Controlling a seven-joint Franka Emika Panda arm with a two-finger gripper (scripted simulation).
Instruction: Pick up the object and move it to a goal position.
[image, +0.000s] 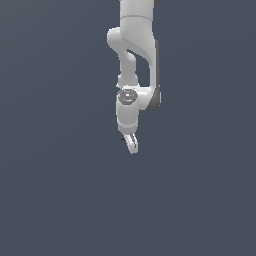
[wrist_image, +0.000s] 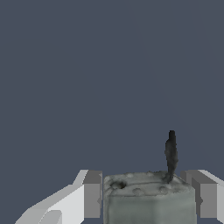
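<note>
arm: white franka arm (image: 134, 55) enters the exterior view from 12 o'clock and hangs down over a plain slate-blue ground (image: 55, 190), with the wrist bent toward 6 o'clock.
gripper: the gripper (image: 131, 144) sits at the low end of the arm, just below the middle of the exterior view; only one pale finger outline is clear there, tilted toward 5 o'clock.
gripper state: clenched on the object; in the wrist view the grey finger pads (wrist_image: 92, 194) stand on either side of it, and both look pressed against its flanks.
object: a pale grey-green block (wrist_image: 148, 197) with a pitted, mottled upper face and a thin dark sliver rising from it near one pad, pointing to 12 o'clock in the wrist view.
object place: between the two fingers, filling nearly the whole gap; in the exterior view it is only a tiny dark speck (image: 125, 138) at 10 o'clock from the fingertip, too small to make out.
contact with ground: cannot tell whether the object is lifted or resting on the surface; neither view shows a shadow or an edge under it.
surroundings: uniform slate-blue in both views.
</note>
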